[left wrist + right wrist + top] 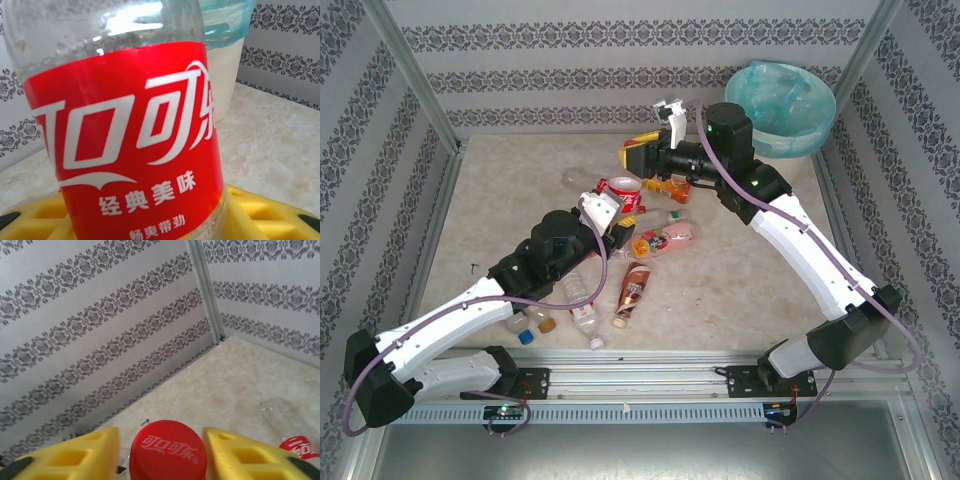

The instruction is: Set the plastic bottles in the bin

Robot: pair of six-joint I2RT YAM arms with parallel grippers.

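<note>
Loose bottles (582,312) lie on the speckled, stone-look table (740,290) at the near left. The left gripper (616,214) is clamped on a smooth, clear red-labelled bottle (130,150), its long axis crossing the yellow webbed fingers (235,205). Further right, the right gripper (638,150) has its fingers either side of a glossy red cap (167,449); whether they pinch it I cannot tell. The bin (790,147), round, cream-walled and bag-lined, stands at the far right, nearer the right arm, so the carry runs rightward.
</note>
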